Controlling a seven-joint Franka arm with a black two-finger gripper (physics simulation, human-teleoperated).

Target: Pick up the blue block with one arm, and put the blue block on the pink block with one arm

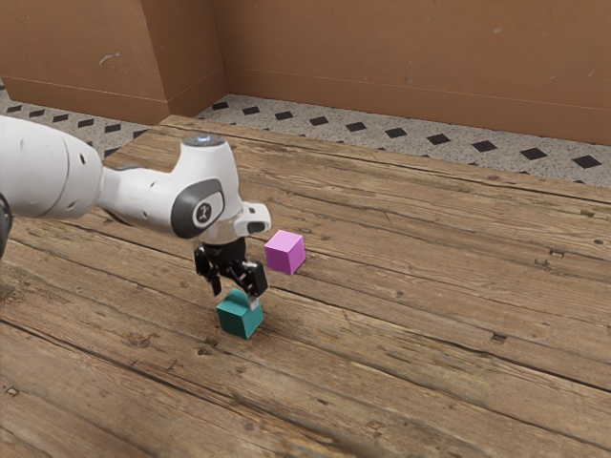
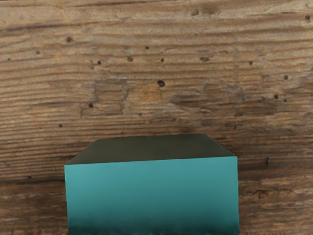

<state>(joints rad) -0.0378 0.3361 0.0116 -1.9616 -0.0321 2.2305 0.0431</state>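
The arm reaches in from the exterior view's left, wrist pointing straight down. Its tool [image 1: 235, 289] hangs spread over the blue block [image 1: 240, 317] on the tabletop [image 1: 430, 315].

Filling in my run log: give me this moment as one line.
phase: pre-grasp | hand: open, low over blue block | blue block: on table | pink block: apart, nothing on it

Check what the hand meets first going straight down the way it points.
The blue block, right under the hand on the wooden table. The hand looks about level with its top, though depth is unclear.
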